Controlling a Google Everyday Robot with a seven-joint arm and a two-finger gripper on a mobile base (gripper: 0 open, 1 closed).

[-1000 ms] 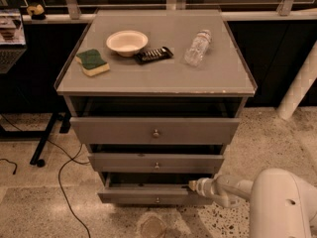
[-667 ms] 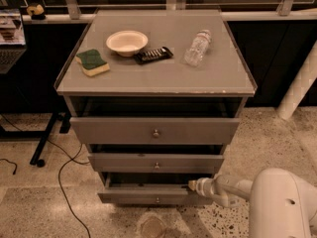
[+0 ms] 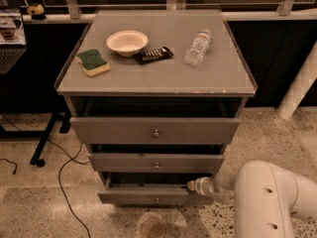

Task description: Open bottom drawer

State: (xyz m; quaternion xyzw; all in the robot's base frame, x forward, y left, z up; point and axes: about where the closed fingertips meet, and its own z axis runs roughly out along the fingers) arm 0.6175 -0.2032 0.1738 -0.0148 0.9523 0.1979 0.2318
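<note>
Evidently the bottom drawer (image 3: 130, 198) stood partly out, lowest in the table (image 3: 163, 78), at the bottom centre of the frame. The hand (image 3: 194, 186) sat at the drawer's top right edge, just right of centre; whether it was wide or narrow could not be told. The drawer looked rigid, fairly light and free-sliding. Its small round knob (image 3: 157, 200) or the front's top lip seemed the sensible hold.
</note>
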